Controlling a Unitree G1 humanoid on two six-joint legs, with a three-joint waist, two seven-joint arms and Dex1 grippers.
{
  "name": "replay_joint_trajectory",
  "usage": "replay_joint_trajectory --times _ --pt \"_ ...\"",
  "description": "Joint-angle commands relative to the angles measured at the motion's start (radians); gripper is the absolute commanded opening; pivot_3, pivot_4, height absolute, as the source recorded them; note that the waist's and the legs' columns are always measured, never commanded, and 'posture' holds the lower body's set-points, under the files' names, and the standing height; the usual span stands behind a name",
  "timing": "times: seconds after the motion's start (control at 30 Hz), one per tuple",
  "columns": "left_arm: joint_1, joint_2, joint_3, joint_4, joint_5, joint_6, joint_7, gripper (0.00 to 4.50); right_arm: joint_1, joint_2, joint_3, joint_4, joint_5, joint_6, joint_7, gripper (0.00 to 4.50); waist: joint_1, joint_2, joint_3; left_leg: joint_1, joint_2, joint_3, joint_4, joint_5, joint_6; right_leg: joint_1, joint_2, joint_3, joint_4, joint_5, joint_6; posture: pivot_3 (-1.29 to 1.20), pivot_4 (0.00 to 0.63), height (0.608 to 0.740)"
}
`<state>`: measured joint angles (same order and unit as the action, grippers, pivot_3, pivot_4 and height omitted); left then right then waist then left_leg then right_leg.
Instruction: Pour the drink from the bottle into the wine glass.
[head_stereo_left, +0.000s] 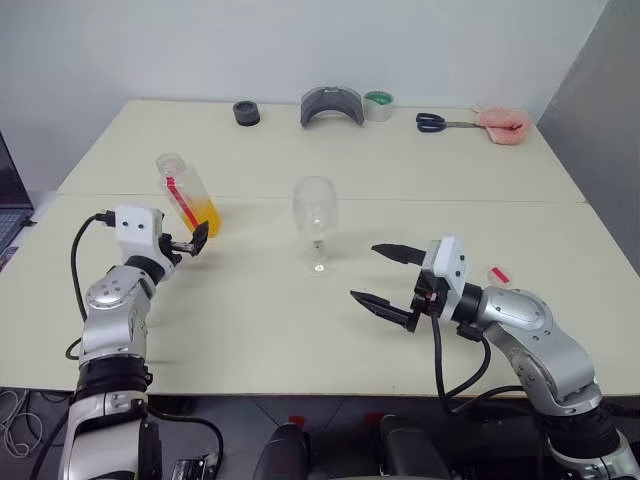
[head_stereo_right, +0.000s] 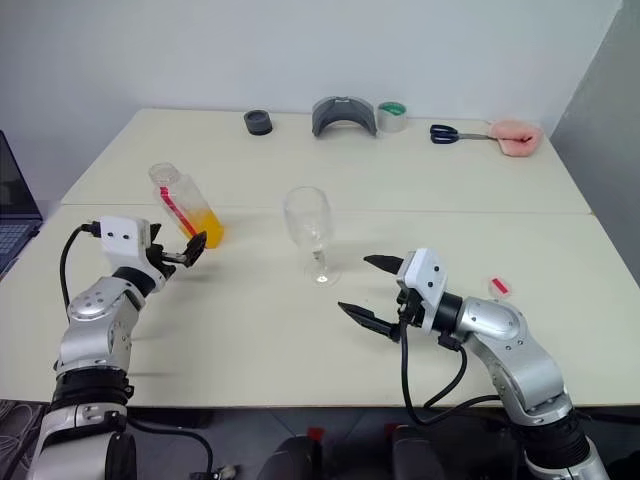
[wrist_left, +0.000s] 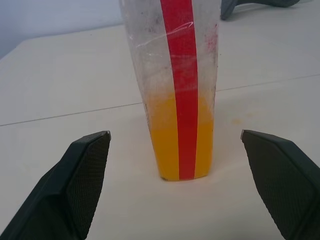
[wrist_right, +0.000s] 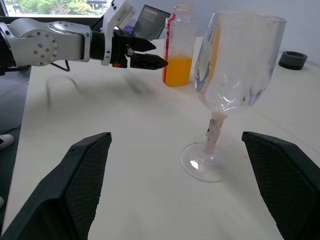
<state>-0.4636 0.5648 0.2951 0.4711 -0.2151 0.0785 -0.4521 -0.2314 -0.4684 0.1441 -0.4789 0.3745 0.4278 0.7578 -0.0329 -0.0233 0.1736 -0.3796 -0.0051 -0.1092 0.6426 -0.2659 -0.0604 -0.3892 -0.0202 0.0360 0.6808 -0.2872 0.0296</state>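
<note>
On the cream table (head_stereo_left: 250, 330), the bottle (head_stereo_left: 186, 194) stands at the robot's left, uncapped, its lower part holding the orange drink (wrist_left: 177, 150). A red strip label (wrist_left: 184, 85) runs down its side; no writing on it can be read. The left gripper (head_stereo_left: 197, 240) sits just before the bottle with its fingers spread wide, not touching it. The glass (head_stereo_left: 316, 222) stands upright and empty near the table's middle. The right gripper (head_stereo_left: 385, 278) hovers beside the glass, fingers also spread, holding nothing. A small red-and-white cap (head_stereo_left: 499, 274) lies by the right arm. Along the far edge lie scissors (head_stereo_left: 440, 123), tape (head_stereo_left: 378, 105) and a pink cloth (head_stereo_left: 504, 124).
</note>
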Motion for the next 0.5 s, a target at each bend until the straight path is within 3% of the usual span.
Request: replay_joint_trajectory --times 0.03,0.5 --pt "-0.051 0.026 -0.002 0.036 0.010 -0.042 -0.017 4.50 -0.017 -0.005 0.003 -0.033 -0.005 -0.018 -0.002 4.45 0.000 0.000 0.000 0.000 0.000 0.000 0.000 0.000 0.000 0.000 0.000 0.000 0.000 0.000 0.000 0.00 0.150 0.740" --pt "-0.238 0.053 -0.015 0.304 0.021 -0.122 -0.076 4.50 -0.033 0.000 0.014 -0.024 -0.021 -0.024 -0.004 4.45 0.000 0.000 0.000 0.000 0.000 0.000 0.001 0.000 0.000 0.000 0.000 -0.001 0.000 0.000 0.000 0.00 0.150 0.740"
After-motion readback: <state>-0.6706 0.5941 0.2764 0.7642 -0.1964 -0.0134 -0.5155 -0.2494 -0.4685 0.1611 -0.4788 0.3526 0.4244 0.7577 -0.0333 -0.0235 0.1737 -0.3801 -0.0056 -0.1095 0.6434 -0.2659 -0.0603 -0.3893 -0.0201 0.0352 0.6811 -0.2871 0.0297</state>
